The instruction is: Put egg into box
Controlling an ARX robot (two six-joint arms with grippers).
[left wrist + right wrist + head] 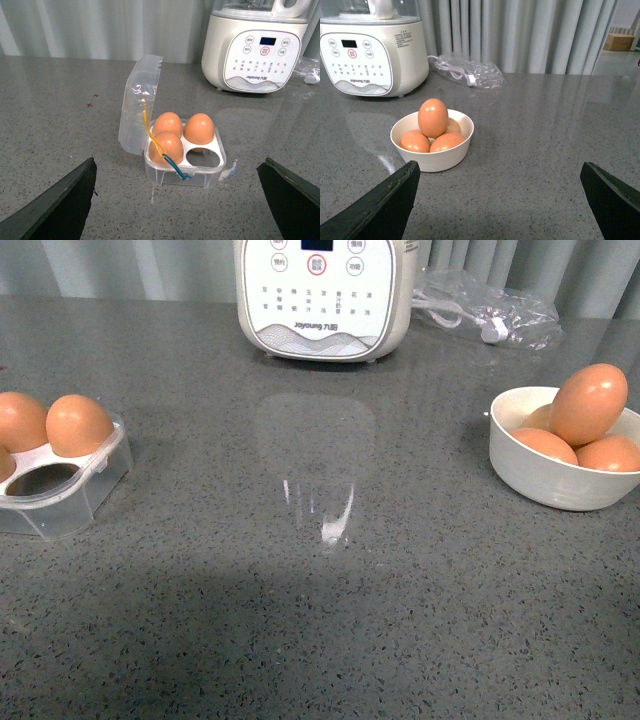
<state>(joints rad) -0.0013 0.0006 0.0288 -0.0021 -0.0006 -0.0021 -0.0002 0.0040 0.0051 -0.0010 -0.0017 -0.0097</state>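
The clear box [185, 172] stands with its lid [140, 102] open upright; its white tray holds three orange-brown eggs [167, 147] and one hole [202, 157] is empty. In the front view the box [60, 505] is at the far left edge. Several eggs [433, 117] lie heaped in a round white bowl [432, 157], which shows at the right in the front view [545, 475]. My left gripper [182, 200] is open and empty, set back from the box. My right gripper [500, 200] is open and empty, set back from the bowl. Neither arm shows in the front view.
A white kitchen appliance [325, 295] stands at the back of the grey counter [320, 590]. A clear plastic bag with a cable [490, 310] lies behind the bowl. A grey curtain hangs behind the counter.
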